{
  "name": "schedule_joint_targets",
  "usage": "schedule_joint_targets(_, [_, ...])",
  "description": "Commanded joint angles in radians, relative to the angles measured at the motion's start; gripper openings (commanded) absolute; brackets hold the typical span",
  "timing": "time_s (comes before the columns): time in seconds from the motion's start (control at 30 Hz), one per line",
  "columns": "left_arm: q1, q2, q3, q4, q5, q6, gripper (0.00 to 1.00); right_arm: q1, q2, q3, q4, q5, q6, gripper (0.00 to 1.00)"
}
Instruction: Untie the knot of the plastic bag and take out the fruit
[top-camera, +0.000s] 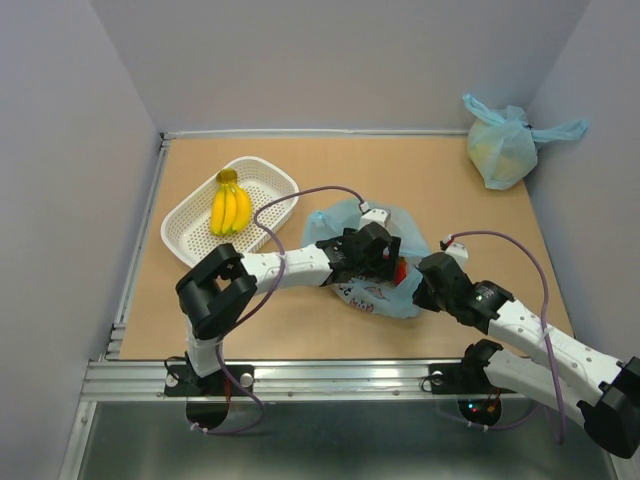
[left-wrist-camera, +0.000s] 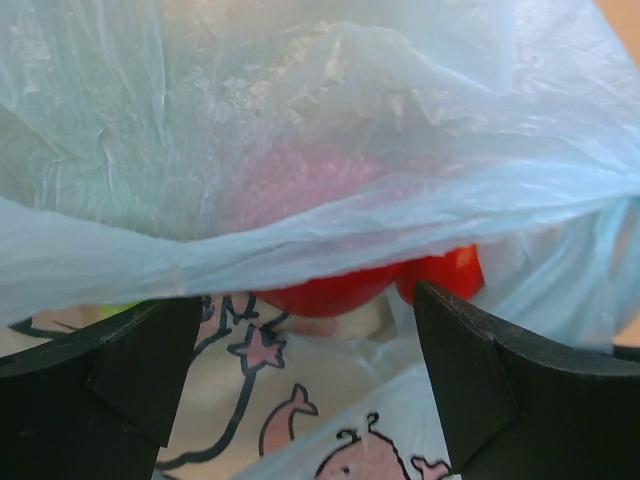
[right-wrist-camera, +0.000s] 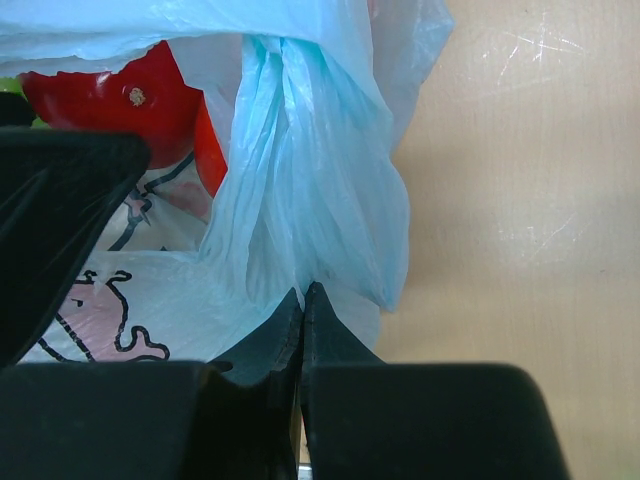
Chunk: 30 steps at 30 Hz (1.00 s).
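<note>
In the view from above, your left arm (top-camera: 300, 262) lies across the plastic bag (top-camera: 372, 296), so most of the bag is covered and the knot cannot be made out. Your right arm (top-camera: 540, 335) is cut off at the 4 o'clock corner. The plain bag (top-camera: 500, 150) at 1 o'clock holds something yellowish, too faint to name. In the left wrist view, a fold of plastic covers the top of the red fruit (left-wrist-camera: 330, 293), and above it there is only a pink blur. A tiny green bit (left-wrist-camera: 125, 308) at 9 o'clock is too small to name. In the right wrist view, a dark shape (right-wrist-camera: 50, 220) hides the red fruit's lower left side, and the closed tips of the right gripper (right-wrist-camera: 302, 300) hide the end of the bunched plastic.
</note>
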Motion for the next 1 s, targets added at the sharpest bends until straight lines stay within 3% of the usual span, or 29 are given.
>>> schedule_joint_targets(0.0, [-0.005, 0.036, 0.083, 0.079, -0.057, -0.01, 0.97, -0.001, -0.004, 0.028, 0.036, 0.022, 0.004, 0.01])
schedule_joint_targets(0.23, [0.003, 0.099, 0.098, 0.147, -0.106, -0.016, 0.93, -0.001, 0.002, 0.018, 0.056, 0.002, -0.002, 0.01])
schedule_joint_targets(0.4, [0.006, 0.129, 0.106, 0.167, -0.091, -0.012, 0.78, -0.001, -0.004, 0.01, 0.064, -0.001, -0.002, 0.01])
schedule_joint_targets(0.53, [0.012, 0.094, 0.069, 0.178, -0.08, -0.006, 0.4, -0.001, -0.006, 0.013, 0.064, 0.018, -0.005, 0.01])
schedule_joint_targets(0.57, [0.015, 0.083, 0.058, 0.184, -0.074, 0.002, 0.27, -0.001, -0.004, 0.016, 0.065, 0.027, -0.005, 0.0])
schedule_joint_targets(0.7, [0.017, 0.013, 0.0, 0.185, -0.052, 0.042, 0.03, -0.001, 0.011, 0.025, 0.065, 0.048, -0.016, 0.01])
schedule_joint_targets(0.97, [0.018, -0.211, -0.067, 0.095, 0.138, 0.255, 0.0, -0.001, 0.036, 0.053, 0.064, 0.133, -0.035, 0.01])
